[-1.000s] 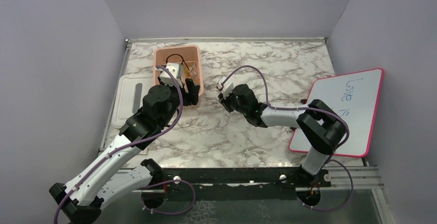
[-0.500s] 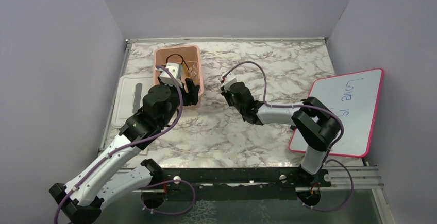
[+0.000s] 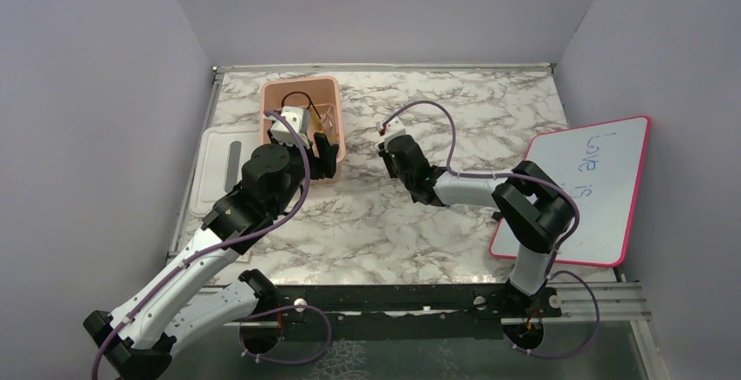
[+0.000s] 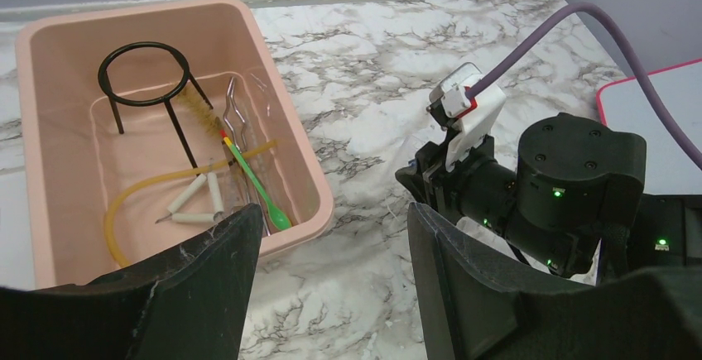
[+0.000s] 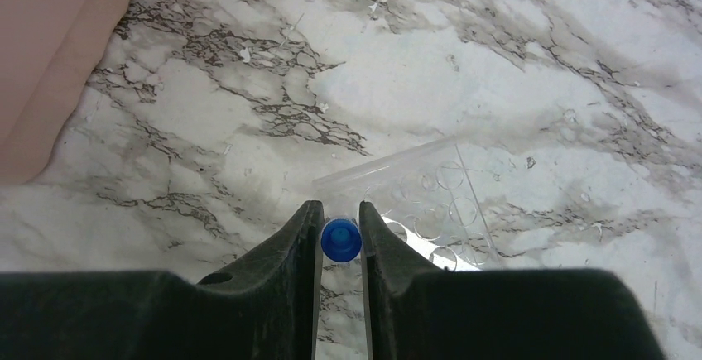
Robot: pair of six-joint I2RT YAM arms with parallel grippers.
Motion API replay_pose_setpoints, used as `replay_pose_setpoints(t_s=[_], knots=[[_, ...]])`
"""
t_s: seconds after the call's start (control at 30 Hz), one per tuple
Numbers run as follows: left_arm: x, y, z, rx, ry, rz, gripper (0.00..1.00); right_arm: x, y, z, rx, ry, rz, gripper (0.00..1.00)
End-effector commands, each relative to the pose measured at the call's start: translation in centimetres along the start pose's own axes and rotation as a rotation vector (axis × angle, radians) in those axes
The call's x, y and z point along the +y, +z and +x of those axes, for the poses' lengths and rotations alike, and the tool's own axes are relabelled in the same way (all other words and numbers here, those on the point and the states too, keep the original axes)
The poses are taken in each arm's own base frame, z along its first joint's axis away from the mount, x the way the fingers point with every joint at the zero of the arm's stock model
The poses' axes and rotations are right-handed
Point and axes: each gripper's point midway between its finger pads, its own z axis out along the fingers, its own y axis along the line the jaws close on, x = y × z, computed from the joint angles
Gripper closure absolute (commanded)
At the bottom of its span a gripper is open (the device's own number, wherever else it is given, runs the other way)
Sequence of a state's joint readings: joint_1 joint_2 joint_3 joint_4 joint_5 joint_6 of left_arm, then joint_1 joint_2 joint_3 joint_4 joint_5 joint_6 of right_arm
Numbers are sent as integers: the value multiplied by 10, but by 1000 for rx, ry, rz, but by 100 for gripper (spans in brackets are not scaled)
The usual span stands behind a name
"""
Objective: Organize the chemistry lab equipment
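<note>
The right gripper (image 5: 340,211) pinches a blue piece (image 5: 341,240), hiding its lower part and a corner of the dimpled tray (image 5: 430,199). The left gripper (image 4: 331,228) gapes empty beside the pink tub (image 4: 302,186).

Left end effector (image 3: 325,148) at pink tub (image 3: 298,80)'s near rim; right end effector (image 3: 386,147) over marble table (image 3: 454,109).
</note>
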State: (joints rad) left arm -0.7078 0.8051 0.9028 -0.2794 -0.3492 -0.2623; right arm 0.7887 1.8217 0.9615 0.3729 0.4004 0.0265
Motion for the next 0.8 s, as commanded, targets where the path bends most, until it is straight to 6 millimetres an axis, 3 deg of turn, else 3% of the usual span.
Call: replay_pose_setpoints(t_s=[0.0,0.33,0.77], knots=[[4,-1,-3,-13,-6,-17,33,8,3,2,54,46,-52,74],[4,-1,-3,-11,-9,-14,33,-2,8,6,228,77,-59,81],[4,0,-1,-4,-8,-14,33,3,18,22,358,109,-101,82]])
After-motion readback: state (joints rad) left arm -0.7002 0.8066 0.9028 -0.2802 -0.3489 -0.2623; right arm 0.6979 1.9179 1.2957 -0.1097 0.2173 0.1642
